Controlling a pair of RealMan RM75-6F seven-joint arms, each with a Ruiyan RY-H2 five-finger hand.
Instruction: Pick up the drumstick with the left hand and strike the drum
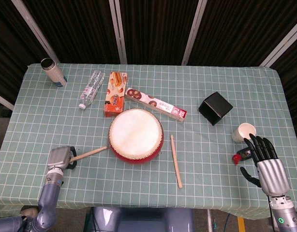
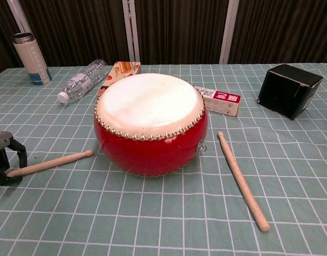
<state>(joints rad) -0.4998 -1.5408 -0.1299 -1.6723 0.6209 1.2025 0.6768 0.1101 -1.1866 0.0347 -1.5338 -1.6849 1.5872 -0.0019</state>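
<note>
- Two drumsticks flank the red drum (image 1: pixel 136 135); the left drumstick (image 1: pixel 89 153) lies handle-end in the left hand (image 1: pixel 60 158), whose fingers curl around it.
- Firm up that grip before lifting.
- Right hand (image 1: pixel 265 162) rests open, empty.

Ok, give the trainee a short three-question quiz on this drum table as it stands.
1. True or false: the left hand is at the butt end of the left drumstick, which lies on the table.
2. How many drumsticks are on the table?
3. Multiple choice: the second drumstick lies where relative to the drum, in the head view? A) to its right B) on top of it C) behind it, by the bottle.

Key:
1. True; the fingers are curled around it.
2. Two.
3. A.
</note>
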